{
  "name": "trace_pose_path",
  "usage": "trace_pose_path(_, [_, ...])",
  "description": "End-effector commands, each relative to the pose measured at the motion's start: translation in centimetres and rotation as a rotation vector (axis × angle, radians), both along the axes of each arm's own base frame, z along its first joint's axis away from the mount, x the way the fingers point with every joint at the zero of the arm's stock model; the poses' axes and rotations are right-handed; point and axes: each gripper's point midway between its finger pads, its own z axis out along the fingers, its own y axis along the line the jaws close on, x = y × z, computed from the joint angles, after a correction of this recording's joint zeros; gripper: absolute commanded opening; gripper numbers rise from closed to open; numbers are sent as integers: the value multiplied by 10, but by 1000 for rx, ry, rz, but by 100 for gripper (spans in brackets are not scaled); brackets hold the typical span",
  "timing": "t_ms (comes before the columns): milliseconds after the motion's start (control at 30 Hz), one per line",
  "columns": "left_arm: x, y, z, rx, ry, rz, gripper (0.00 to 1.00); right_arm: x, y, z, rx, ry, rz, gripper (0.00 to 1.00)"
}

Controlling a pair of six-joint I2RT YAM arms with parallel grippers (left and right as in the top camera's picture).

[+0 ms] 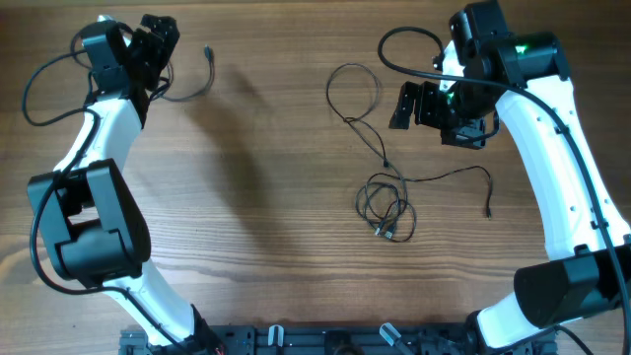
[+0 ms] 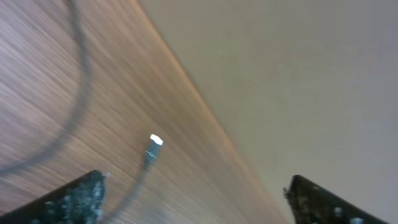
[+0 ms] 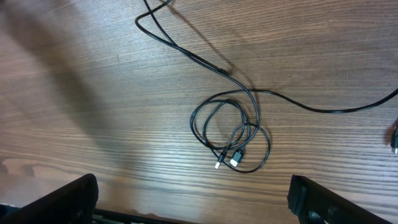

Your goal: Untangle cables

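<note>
Our left gripper (image 1: 162, 34) tilts well above the table's (image 1: 276, 286) far edge. Our right gripper (image 1: 406, 106) hovers near the cables (image 3: 235, 156). Both gape empty.

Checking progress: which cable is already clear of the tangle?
The cable beside the left gripper, lying alone at far left; the other cables lie looped together centre-right.

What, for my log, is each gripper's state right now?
Left gripper: open, holding nothing.
Right gripper: open, holding nothing.
</note>
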Motion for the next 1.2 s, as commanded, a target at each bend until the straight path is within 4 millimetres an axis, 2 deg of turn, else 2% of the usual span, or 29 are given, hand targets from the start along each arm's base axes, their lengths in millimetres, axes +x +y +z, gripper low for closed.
trace_pose_path(0, [-22, 56, -29, 543, 182, 8, 100, 0, 3, -3, 5, 6, 23, 100])
trace_pose_path(33, [-28, 63, -39, 625, 233, -52, 100, 1, 3, -3, 7, 1, 21, 100])
trace_pose_path(233, [-46, 78, -59, 604, 324, -51, 100, 1, 3, -3, 7, 2, 17, 100])
trace_pose_path(333, [-54, 71, -69, 570, 362, -93, 100, 2, 3, -3, 11, 6, -5, 100])
trace_pose_path(400, [-49, 59, -68, 530, 328, -142, 100, 2, 3, -3, 11, 4, -4, 100])
trace_pose_path(500, [-36, 63, -59, 550, 263, -121, 100, 2, 3, -3, 11, 5, -4, 99])
trace_pose_path(567, [-24, 66, -62, 565, 216, -106, 100, 2, 3, -3, 11, 5, -4, 100])
trace_pose_path(667, [-11, 72, -85, 590, 188, -99, 100, 1, 3, -3, 10, 8, -5, 100])
trace_pose_path(767, [-4, 75, -103, 663, 182, -142, 95, 0, 3, -3, 9, 13, -10, 100])
trace_pose_path(967, [-22, 89, -158, 677, 311, -160, 93, -1, 3, -3, 10, 24, -28, 100])
trace_pose_path(1033, [-31, 99, -165, 662, 350, -153, 69, -1, 3, -4, 10, 24, -27, 100])
trace_pose_path(1067, [-36, 104, -168, 655, 368, -148, 48, -1, 3, -3, 10, 23, -27, 100])
trace_pose_path(1167, [-61, 116, -183, 623, 476, -144, 4, -1, 3, -3, 10, 23, -27, 100])
